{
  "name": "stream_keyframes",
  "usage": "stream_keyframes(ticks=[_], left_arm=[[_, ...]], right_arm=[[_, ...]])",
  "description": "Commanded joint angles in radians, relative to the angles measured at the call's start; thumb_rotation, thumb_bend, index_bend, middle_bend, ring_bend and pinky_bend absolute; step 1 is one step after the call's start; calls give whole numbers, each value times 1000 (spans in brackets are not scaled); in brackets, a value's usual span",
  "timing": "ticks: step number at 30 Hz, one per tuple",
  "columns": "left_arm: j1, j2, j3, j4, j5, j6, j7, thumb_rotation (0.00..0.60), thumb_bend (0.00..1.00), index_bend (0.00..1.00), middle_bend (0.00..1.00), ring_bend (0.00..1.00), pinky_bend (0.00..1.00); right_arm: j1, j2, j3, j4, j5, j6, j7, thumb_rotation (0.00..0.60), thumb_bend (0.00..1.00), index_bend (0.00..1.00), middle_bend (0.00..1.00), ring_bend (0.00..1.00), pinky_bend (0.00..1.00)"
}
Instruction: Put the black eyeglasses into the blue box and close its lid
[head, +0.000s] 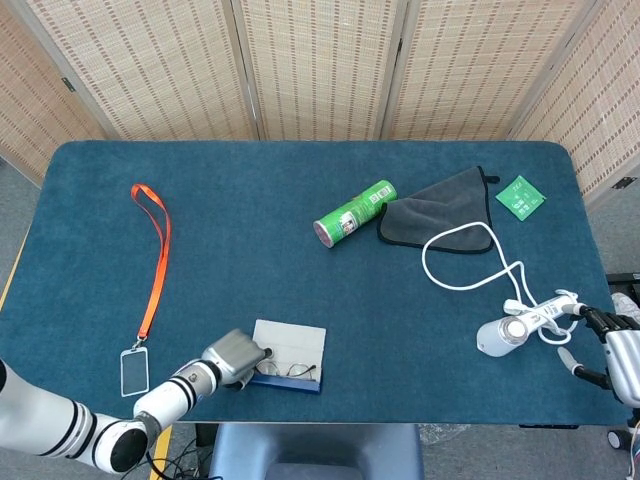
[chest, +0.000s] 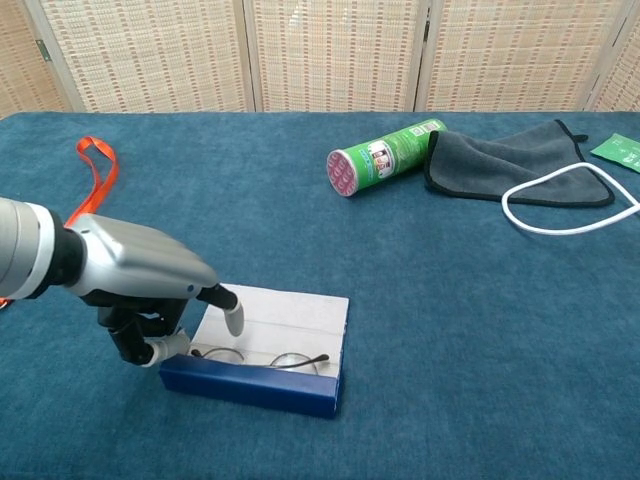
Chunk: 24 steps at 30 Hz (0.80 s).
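The blue box (chest: 250, 386) lies open near the table's front edge, its white lid (chest: 285, 312) folded back flat; it also shows as the blue box (head: 289, 358) in the head view. The black eyeglasses (chest: 262, 358) lie inside it, low behind the front wall, and are just visible as thin eyeglasses (head: 291, 371) from above. My left hand (chest: 140, 288) is at the box's left end, one finger (chest: 232, 316) reaching over the interior above the glasses and the thumb by the box's left corner. My right hand (head: 617, 346) is held up at the table's right edge, fingers apart, holding nothing.
A green can (chest: 382, 156) lies on its side at mid-table beside a grey cloth (chest: 510, 160). A white cable (head: 466, 258) runs to a white device (head: 504, 333) near my right hand. A green packet (head: 520, 196) lies far right, and an orange lanyard (head: 155, 255) with badge (head: 133, 372) lies left.
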Motion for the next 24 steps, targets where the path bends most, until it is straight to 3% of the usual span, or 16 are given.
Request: stream_keyframes(ticks=[1, 6, 12, 24], left_arm=[[75, 9, -7, -12, 153, 50, -42, 600, 508, 183, 966, 1000, 1000], [151, -10, -16, -7, 318, 85, -79, 600, 385, 175, 964, 1000, 1000], [210, -78, -38, 43, 422, 109, -90, 600, 296, 173, 964, 1000, 1000], [244, -247, -142, 182, 395, 106, -37, 600, 278, 178, 964, 1000, 1000]], right_arm=[[0, -1, 0, 1, 0, -1, 0, 600, 259, 287, 394, 441, 383], [0, -3, -1, 3, -3, 2, 3, 600, 259, 287, 394, 441, 383], [-8, -2, -2, 4, -5, 15, 5, 600, 259, 287, 394, 446, 403], [-13, -6, -2, 11, -10, 26, 11, 600, 259, 287, 400, 452, 405]])
